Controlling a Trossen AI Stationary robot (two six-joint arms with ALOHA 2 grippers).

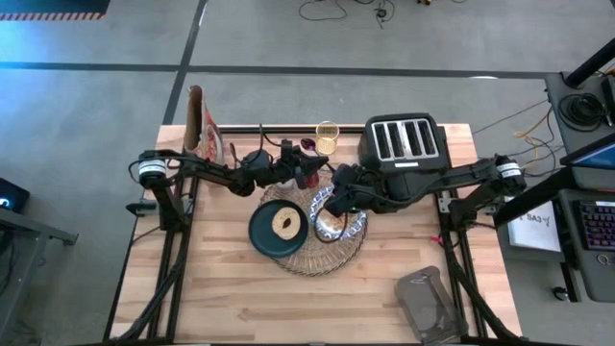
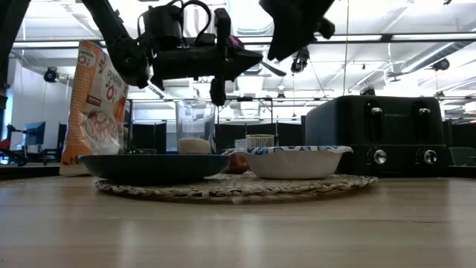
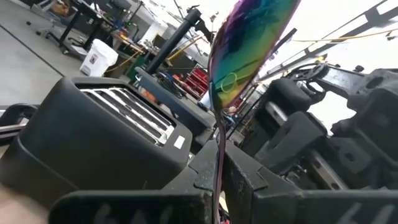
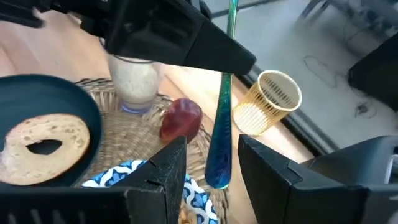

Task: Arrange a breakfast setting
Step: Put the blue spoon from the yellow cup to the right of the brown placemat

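High view: a wooden table (image 1: 288,308) seen from straight above. A round woven placemat (image 1: 317,258) lies at its middle. On the mat's left part sits a dark teal plate (image 1: 264,238) with a bagel (image 1: 284,224) on it. Touching the plate on the right is a blue-and-white bowl (image 1: 338,229). The left pincer (image 1: 313,174) hangs over the mat's far edge, pressed together on an iridescent spoon (image 1: 309,145). The right pincer (image 1: 332,204) hangs over the bowl, fingers spread. A black toaster (image 1: 405,144) stands at the far right, a ribbed yellow cup (image 1: 328,136) just left of it, a cereal bag (image 1: 205,122) at far left, and a grey pouch (image 1: 429,304) at near right.

Low view: plate (image 2: 152,165) and bowl (image 2: 294,161) rest side by side on the mat (image 2: 238,186). A clear glass (image 2: 195,126) stands behind them, white at the bottom. Both arms hang above; the toaster (image 2: 387,134) is at right.

Left wrist view: the spoon's (image 3: 249,50) rainbow bowl rises from the shut fingers (image 3: 205,180), the toaster (image 3: 106,137) beyond.

Right wrist view: the spoon's teal handle (image 4: 219,140) hangs between the right pincer's spread fingers (image 4: 165,165), not touching them. Beyond lie the bagel (image 4: 43,140) on the plate (image 4: 68,99), the glass (image 4: 134,84), a reddish fruit (image 4: 181,118) on the mat, and the cup (image 4: 268,101) on the table.
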